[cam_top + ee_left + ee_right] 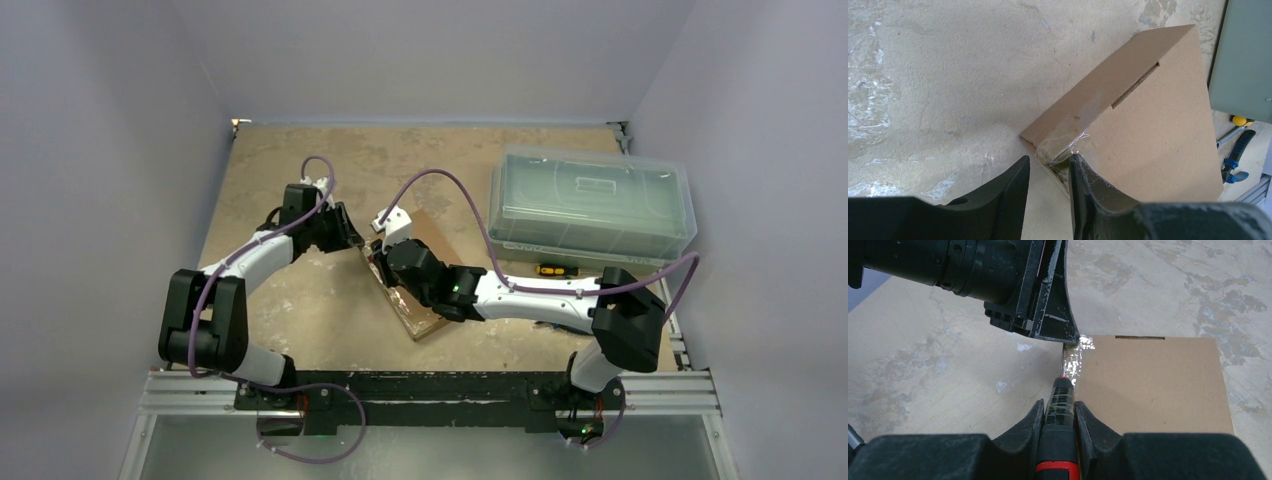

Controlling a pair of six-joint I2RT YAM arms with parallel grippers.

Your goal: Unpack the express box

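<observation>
Well, the express box (1153, 385) lies flat and shut on the table (923, 75), askew near the middle, between my two arms and near the clear bin (590, 200); it looks like light, stiff cardboard, so I judge it will skid or turn under a sideways push rather than stay put; its faces are smooth and give little purchase, so the places to take it are an edge, a corner, or the slot in its side once the flap is free; the tape (1063, 142) wrapped over one corner is thin and crinkled, and I expect it to part before the board does.

My left claw (1049, 162) stands with its fingers parted at that taped corner, pinching nothing; one finger seems to bear on the box's edge, the other stands off it over bare table; that arm reaches forward with the elbow bent and the wrist tipped down.

My right claw (1059, 407) is pressed together on a slim black tool (1060, 390) with a red band, a cutter as I judge, its tip on the tape; that arm stretches low across from the right, its wrist over the box.
</observation>
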